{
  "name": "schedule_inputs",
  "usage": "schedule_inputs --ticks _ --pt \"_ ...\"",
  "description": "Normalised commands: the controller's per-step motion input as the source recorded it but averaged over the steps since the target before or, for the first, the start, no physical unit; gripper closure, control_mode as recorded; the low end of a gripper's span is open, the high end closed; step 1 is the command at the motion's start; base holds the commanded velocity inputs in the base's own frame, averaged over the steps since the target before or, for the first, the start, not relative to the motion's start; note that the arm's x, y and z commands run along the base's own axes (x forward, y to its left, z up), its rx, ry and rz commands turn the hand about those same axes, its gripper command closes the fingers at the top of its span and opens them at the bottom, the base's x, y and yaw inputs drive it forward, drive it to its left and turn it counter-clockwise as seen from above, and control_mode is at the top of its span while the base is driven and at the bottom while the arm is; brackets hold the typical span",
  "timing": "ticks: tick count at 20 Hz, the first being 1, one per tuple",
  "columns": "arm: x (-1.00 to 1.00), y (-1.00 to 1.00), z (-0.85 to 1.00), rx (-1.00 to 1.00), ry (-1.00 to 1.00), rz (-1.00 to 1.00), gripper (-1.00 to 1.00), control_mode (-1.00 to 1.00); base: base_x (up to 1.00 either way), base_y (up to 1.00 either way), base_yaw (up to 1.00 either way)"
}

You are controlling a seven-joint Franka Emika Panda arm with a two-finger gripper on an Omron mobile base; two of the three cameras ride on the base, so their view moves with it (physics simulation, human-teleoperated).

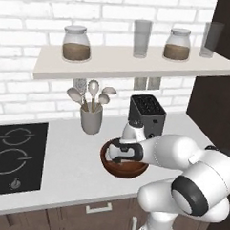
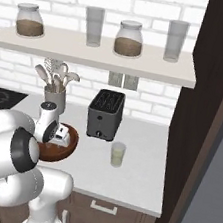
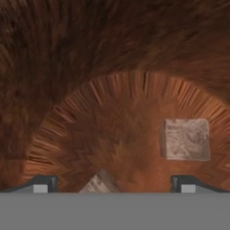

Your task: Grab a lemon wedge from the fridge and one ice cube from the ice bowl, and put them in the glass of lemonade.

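My gripper (image 3: 114,184) is open and reaches down into the ice bowl (image 1: 133,171), a wide reddish-brown wooden bowl on the counter. One pale ice cube (image 3: 99,184) lies low between my fingertips (image 3: 41,184), touching neither. A second ice cube (image 3: 186,139) rests on the bowl floor, further on and to the right. From the right base view, the hand (image 2: 61,136) hangs over the ice bowl (image 2: 62,151), and the glass of lemonade (image 2: 117,154) stands to its right, in front of the toaster. The lemon wedge and the fridge are out of view.
A black toaster (image 2: 105,114) stands just behind the bowl, with a pale grey utensil cup (image 1: 91,118) to its left. A stovetop (image 1: 14,154) is at the far left. The shelf (image 1: 129,65) above holds jars and tall glasses. Dark cabinetry (image 2: 208,123) closes the right side.
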Motion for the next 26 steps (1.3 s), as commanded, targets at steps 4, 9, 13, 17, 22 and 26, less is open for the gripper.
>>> schedule_inputs --ticks 4,9,13,17,22,26 --pt "-0.04 0.00 0.00 0.00 0.00 0.00 -1.00 -1.00 0.00 0.00 0.00" --pt "-0.05 0.00 0.00 0.00 0.00 0.00 -1.00 -1.00 0.00 0.00 0.00" --pt "0.00 0.00 0.00 0.00 0.00 0.00 -1.00 -1.00 0.00 0.00 0.00" --pt "0.00 0.00 0.00 0.00 0.00 0.00 -1.00 -1.00 0.00 0.00 0.00" --pt "0.00 0.00 0.00 0.00 0.00 0.00 1.00 -1.00 0.00 0.00 0.00" --pt "0.00 0.00 0.00 0.00 0.00 0.00 1.00 -1.00 0.00 0.00 0.00"
